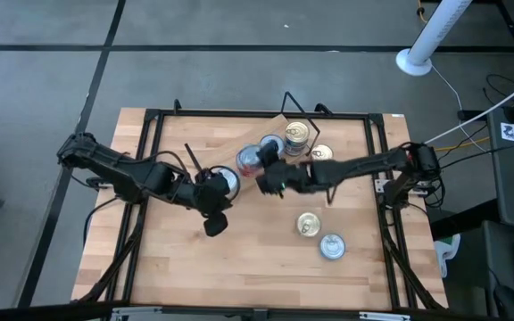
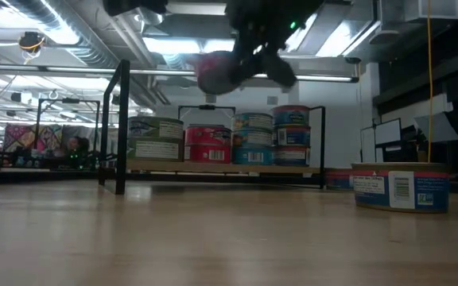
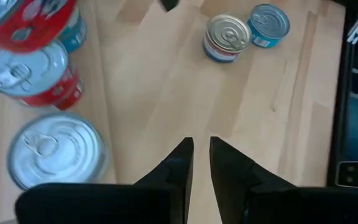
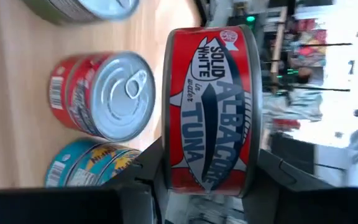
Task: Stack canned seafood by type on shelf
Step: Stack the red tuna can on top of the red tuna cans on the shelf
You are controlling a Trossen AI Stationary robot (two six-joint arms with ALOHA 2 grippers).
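Note:
My right gripper [image 1: 268, 175] is shut on a red-labelled albacore tuna tin [image 4: 210, 106], held high above the table in the low view [image 2: 217, 71]. Below it on the shelf [image 2: 213, 168] stand a red tin with a silver lid [image 4: 104, 93] and a teal tin [image 4: 86, 165], among other stacked tins [image 2: 253, 135]. My left gripper [image 1: 214, 217] hovers over bare wood, its fingers [image 3: 179, 162] shut with only a thin slit between them, beside a silver-lidded tin [image 3: 55, 149]. Two loose tins, gold-lidded [image 1: 308, 223] and blue [image 1: 331, 245], rest on their bases on the table. My right gripper pinches the red tuna tin between its two fingers, one finger [image 4: 145, 180] on each flat face, so the label wall [image 4: 210, 155] faces the wrist camera. The tin is lifted clear and turned on edge above the shelf's tins.
A black frame [image 1: 150, 134] runs around the tabletop. One tin stands close to the low camera on the right [image 2: 400, 187]. Bare wood lies toward the near edge [image 1: 239, 267]. A white post [image 1: 426, 40] and cables sit beyond the far right corner.

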